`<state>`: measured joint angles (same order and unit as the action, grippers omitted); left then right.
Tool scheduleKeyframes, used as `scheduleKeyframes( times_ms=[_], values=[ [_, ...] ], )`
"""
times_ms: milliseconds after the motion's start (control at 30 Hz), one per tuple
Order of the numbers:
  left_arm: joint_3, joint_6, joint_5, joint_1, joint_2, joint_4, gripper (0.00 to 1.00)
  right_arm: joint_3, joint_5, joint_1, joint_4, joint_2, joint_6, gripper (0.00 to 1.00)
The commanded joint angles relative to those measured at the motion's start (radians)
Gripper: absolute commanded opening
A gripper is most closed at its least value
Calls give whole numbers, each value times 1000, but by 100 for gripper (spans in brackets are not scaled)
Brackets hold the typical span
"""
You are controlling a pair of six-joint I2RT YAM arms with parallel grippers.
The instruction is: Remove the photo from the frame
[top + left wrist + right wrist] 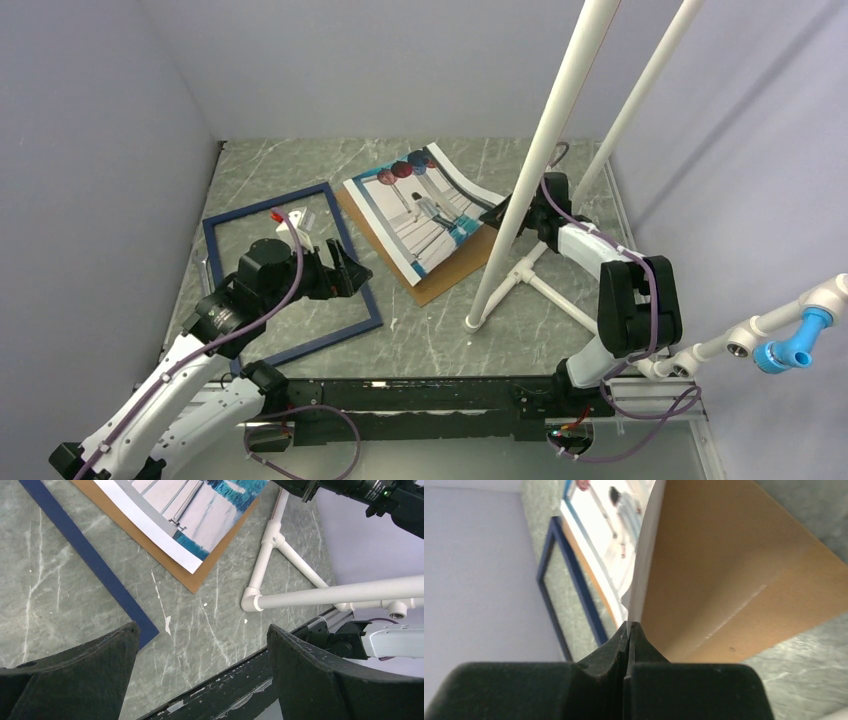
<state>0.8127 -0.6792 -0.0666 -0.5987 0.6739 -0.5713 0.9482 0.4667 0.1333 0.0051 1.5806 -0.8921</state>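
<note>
The left gripper [202, 630] gapes wide over the frame [265, 203] near its 4 o'clock corner, while the right gripper [629, 625], at the frame's 2 o'clock, pinches the photo [430, 205] by an edge curling up off the backing board [734, 570].

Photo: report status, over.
Right gripper shut on the photo at its edge, sheet curled up off the backing board. Left gripper open over the frame, which lies empty alongside. White pipe stand close beside right gripper.

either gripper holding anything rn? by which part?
The right gripper is shut on the photo, pinching its thin right-hand edge. That edge is lifted off the brown backing board. The left gripper is open and holds nothing.
</note>
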Motion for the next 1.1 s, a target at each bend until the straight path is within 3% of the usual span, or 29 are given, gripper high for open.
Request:
scheduleKeyframes(
  times_ms=[0,500,967,1067],
  values=[
    [-12,-28,-18,4,-7,16,99,-66,-60,-4,87,-26,46,0],
    [-45,-38,-30,4,-13,25,100,-133,49,-7,131,40,104,0],
    [-55,-46,-49,4,1,44,100,-147,18,-6,94,49,164,0],
    [-61,-49,-54,4,0,48,99,-139,13,-7,65,48,180,15]
  ],
)
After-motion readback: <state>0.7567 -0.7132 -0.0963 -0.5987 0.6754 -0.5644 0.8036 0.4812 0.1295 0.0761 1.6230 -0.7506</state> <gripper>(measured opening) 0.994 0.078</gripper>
